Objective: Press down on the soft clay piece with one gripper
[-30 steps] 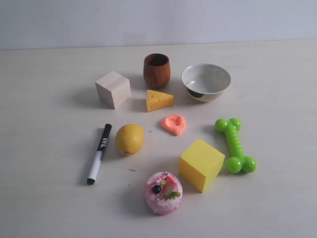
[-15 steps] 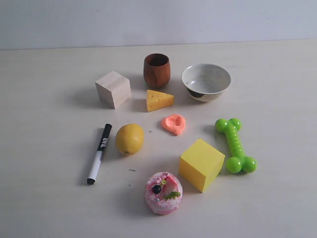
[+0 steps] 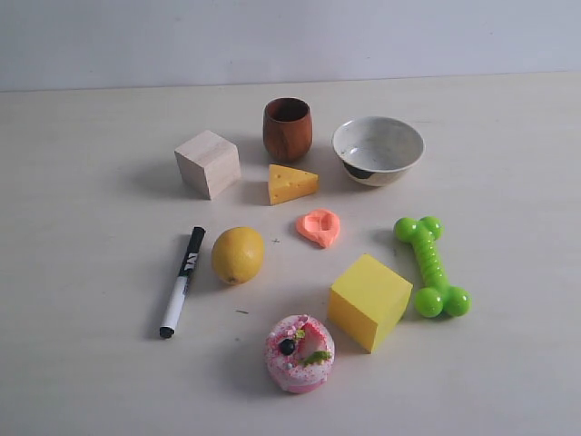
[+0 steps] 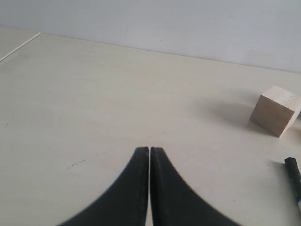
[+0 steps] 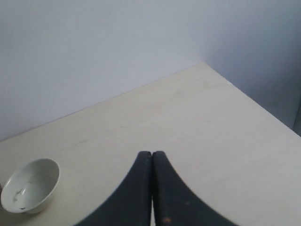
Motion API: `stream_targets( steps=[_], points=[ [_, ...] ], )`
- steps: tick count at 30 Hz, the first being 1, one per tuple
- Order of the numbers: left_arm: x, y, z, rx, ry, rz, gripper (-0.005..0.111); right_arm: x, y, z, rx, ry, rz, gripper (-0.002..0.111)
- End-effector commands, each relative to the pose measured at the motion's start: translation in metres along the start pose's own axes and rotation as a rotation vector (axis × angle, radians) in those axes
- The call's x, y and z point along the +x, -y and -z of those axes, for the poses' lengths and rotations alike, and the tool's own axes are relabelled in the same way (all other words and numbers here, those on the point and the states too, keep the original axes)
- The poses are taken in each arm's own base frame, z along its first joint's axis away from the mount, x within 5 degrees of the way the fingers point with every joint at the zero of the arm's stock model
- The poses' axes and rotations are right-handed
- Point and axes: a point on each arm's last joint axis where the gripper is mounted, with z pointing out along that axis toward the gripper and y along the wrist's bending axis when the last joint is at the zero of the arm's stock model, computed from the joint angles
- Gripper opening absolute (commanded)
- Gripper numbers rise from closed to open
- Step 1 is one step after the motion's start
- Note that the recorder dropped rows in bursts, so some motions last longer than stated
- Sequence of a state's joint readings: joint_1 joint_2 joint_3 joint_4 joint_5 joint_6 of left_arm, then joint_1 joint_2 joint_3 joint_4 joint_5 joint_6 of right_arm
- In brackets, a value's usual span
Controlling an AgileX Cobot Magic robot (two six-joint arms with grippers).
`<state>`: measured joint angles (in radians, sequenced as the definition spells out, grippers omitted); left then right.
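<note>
The soft clay piece (image 3: pixel 319 227) is a small salmon-orange, heart-shaped lump with a dent in its middle. It lies flat on the table between the cheese wedge (image 3: pixel 291 183) and the yellow block (image 3: pixel 369 301). Neither arm shows in the exterior view. In the left wrist view my left gripper (image 4: pixel 149 149) is shut with nothing held, above bare table, with the wooden cube (image 4: pixel 276 110) off to one side. In the right wrist view my right gripper (image 5: pixel 152 153) is also shut and empty, near the table's corner. The clay is in neither wrist view.
Around the clay stand a wooden cube (image 3: pixel 207 163), brown cup (image 3: pixel 287 128), white bowl (image 3: pixel 378 150), lemon (image 3: pixel 238 254), marker (image 3: pixel 182 281), green bone toy (image 3: pixel 432 265) and pink sprinkled donut (image 3: pixel 300 352). The bowl (image 5: pixel 29 185) also shows in the right wrist view, the marker's tip (image 4: pixel 294 176) in the left.
</note>
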<state>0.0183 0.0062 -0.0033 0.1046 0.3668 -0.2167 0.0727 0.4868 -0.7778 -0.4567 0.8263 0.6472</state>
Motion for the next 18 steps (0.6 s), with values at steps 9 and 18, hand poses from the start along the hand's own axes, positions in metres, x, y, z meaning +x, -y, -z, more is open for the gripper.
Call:
stream_targets(
  steps=[9, 18],
  points=[
    [0.001, 0.0, 0.0, 0.002, 0.006, 0.004, 0.004, 0.009, 0.016, 0.038, 0.014, 0.09, -0.027, 0.0],
    [0.001, 0.0, 0.0, 0.002, 0.006, 0.004, 0.004, 0.02, 0.014, 0.057, -0.092, 0.138, 0.099, 0.0]
  ],
)
